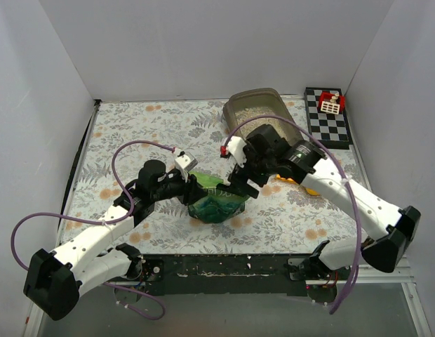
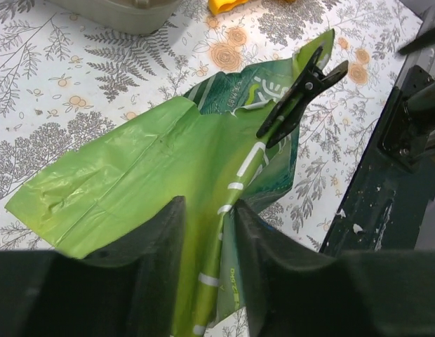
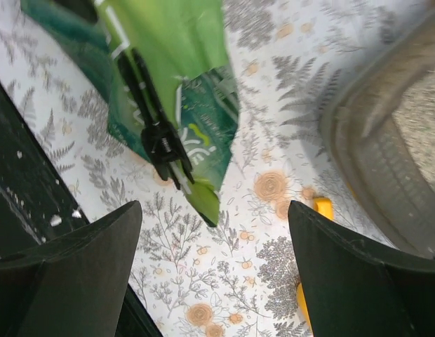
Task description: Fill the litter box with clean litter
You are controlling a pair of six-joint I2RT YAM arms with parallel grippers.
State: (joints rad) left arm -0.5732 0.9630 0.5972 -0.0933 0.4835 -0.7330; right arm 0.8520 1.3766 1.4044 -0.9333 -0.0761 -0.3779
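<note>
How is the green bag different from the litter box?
The green bag is soft, crinkled and smaller; the litter box is a stiff grey-brown tray, larger. The bag is clipped by a black clip; the box is open-topped, with litter inside. Both rest on the flowered table.

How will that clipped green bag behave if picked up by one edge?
Probably floppy: the green bag lies creased and folded, so it should sag. Likely fairly heavy, as its lower part looks filled. Its glossy film may slip; the black clip adds weight at one end.
</note>
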